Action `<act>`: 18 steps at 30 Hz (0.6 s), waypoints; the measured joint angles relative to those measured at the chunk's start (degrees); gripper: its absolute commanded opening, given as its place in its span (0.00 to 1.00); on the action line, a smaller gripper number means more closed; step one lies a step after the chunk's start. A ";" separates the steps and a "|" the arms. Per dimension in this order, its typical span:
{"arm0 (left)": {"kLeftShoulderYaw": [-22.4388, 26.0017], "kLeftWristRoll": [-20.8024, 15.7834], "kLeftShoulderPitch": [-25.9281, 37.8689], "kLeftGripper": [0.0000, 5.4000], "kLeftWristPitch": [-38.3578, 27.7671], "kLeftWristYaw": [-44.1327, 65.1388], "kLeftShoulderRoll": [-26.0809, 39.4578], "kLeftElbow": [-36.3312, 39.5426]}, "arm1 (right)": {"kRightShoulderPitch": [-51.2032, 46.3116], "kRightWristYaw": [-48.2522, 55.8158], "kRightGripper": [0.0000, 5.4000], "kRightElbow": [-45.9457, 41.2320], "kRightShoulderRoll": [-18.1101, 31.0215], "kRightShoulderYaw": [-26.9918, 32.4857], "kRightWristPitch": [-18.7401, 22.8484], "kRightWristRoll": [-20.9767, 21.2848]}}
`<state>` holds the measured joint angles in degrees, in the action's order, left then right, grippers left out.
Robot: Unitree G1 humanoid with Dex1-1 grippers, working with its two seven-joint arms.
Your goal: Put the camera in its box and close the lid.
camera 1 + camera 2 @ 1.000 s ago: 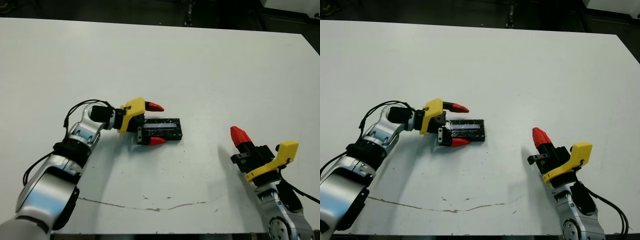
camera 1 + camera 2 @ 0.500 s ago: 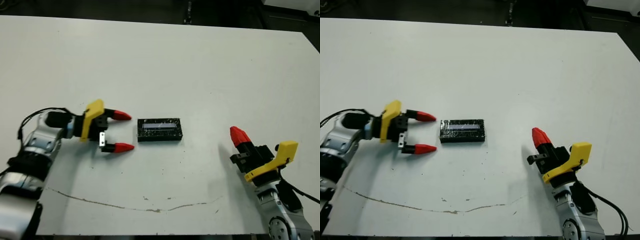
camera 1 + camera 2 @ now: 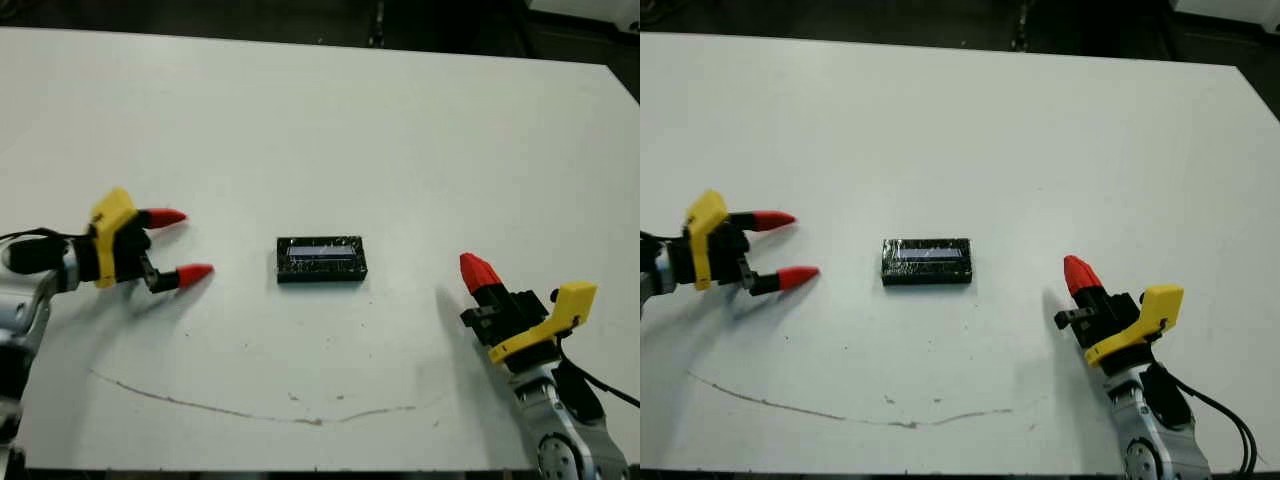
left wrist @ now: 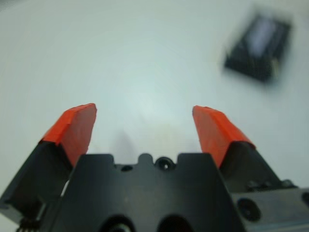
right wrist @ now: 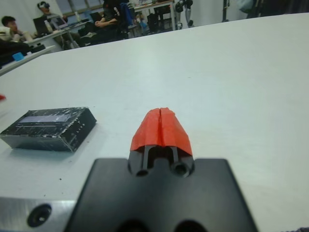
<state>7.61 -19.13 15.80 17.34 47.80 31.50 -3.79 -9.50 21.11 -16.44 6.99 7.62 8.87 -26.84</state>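
The box (image 3: 322,259), flat and black with a shiny wrinkled top and a pale strip, lies at the table's middle and stands as a closed black block (image 5: 50,127). The camera does not show; it is hidden. My left gripper (image 3: 182,244) is open and empty, well to the left of the box, its red fingertips (image 4: 76,127) wide apart and pointing toward it. My right gripper (image 3: 478,270) is shut on nothing to the right of the lid, near the front edge, its two fingertips (image 5: 161,123) pressed together.
A thin dark scratch line (image 3: 250,405) runs across the white table (image 3: 330,120) near its front edge. Beyond the table's far edge, people (image 5: 14,29) sit at desks in the right wrist view.
My left gripper, whose fingers stood on either side of the box a second ago, has drawn away to the left, still open. The box stays in place. The right arm has not moved.
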 measured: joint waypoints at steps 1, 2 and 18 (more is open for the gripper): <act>1.09 -1.53 -0.96 0.85 0.44 -3.08 -2.51 3.40 | 0.01 -0.01 0.00 -0.01 0.00 -0.05 -0.01 0.06; 1.59 -2.90 -2.00 0.81 0.60 -6.06 -5.25 7.00 | 0.00 -0.02 0.00 -0.04 -0.01 -0.09 -0.01 0.13; -14.01 -4.67 -5.15 0.37 6.45 -24.65 -24.04 24.39 | -0.08 -0.63 0.00 -0.24 -0.02 -0.22 0.56 0.43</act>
<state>-6.40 -23.79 10.65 23.79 23.14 7.46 20.61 -9.58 20.49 -16.67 6.97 7.40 9.43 -26.41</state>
